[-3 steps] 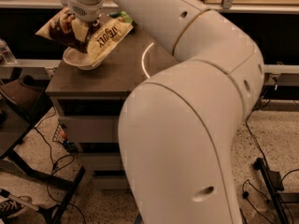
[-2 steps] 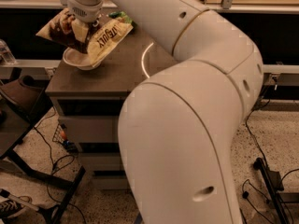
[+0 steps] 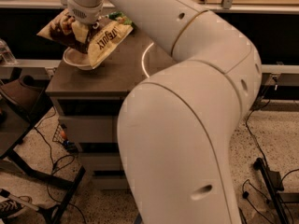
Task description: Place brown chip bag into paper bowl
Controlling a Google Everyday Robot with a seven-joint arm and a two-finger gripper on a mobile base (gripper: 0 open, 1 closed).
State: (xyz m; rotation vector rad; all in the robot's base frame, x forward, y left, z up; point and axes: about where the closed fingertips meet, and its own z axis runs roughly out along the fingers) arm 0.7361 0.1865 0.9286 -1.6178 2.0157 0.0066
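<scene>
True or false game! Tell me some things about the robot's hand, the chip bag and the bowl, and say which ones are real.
1. The brown chip bag lies across the paper bowl. True.
2. The gripper is down near the floor. False: it is up at the bag, right above the bowl.
3. The bowl sits on a chair. False: it sits on the dark cabinet top.
4. A green bag lies behind the brown one. True.

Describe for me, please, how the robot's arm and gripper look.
The arm is glossy off-white, built of thick rounded segments with thin seams at the joints and small dark holes. Its wrist ends in an off-white collar. The gripper, top left above the paper bowl, is mostly hidden against the brown chip bag.
</scene>
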